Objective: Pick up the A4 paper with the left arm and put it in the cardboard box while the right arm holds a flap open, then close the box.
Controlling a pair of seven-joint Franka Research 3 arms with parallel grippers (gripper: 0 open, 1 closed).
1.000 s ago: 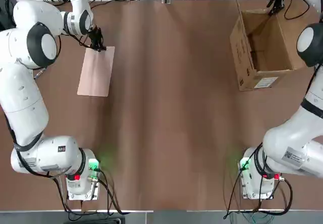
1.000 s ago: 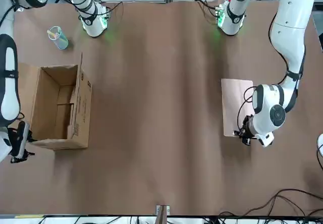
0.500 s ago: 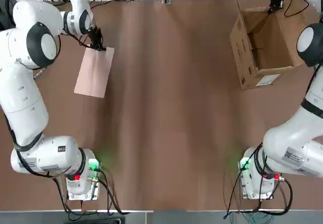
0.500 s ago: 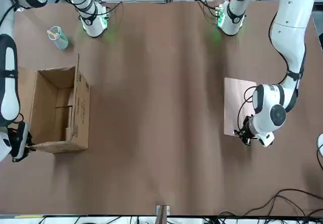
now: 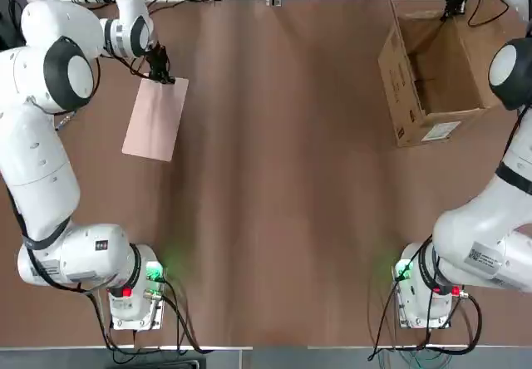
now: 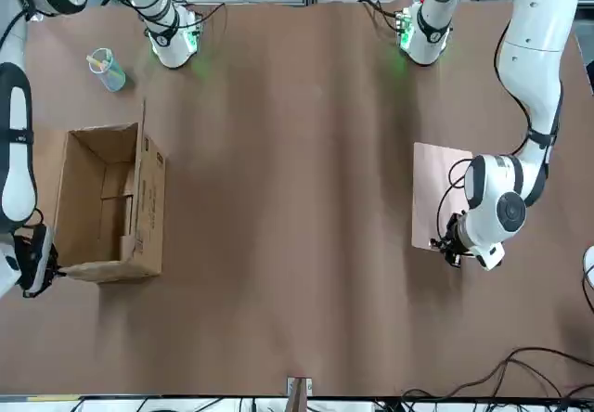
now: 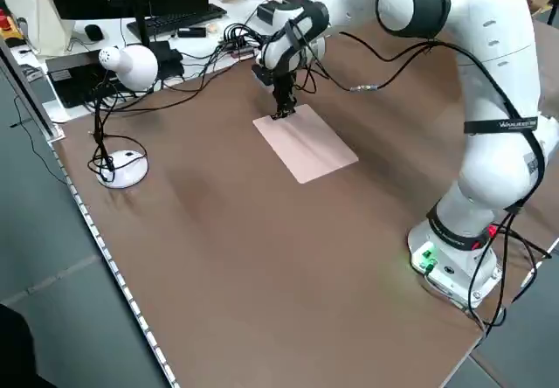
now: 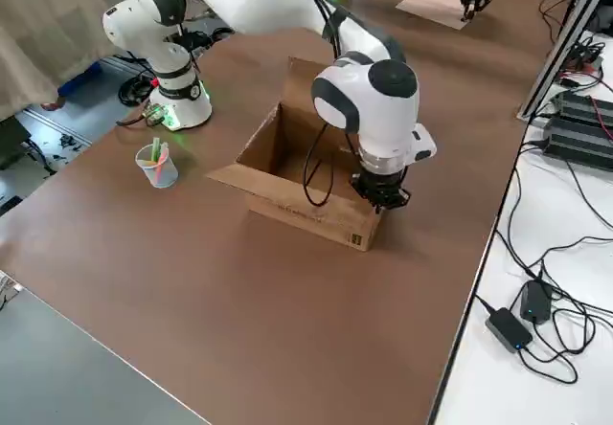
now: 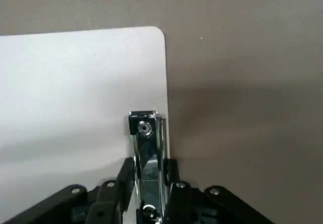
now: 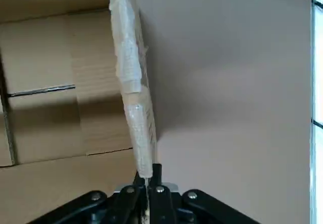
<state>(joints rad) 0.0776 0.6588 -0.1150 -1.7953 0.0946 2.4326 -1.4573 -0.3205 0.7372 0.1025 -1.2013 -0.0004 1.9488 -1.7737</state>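
Even, bright overhead light fills the scene, leaving soft, faint shadows on the brown table (image 5: 283,178). Both wrist views are crisp nearby, with a broad dim shadow band across the tabletop.

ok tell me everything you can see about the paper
The paper is a flat, pale pink-beige rectangular sheet with rounded corners, lying on the brown table at the robot's far left, slightly askew. A shiny metal clip sits at its far short end. The left gripper is closed on that clip. From the left side view the sheet looks flat or barely raised at the clip end; I cannot tell which. Nothing else touches it, and the box stands far off to the right.
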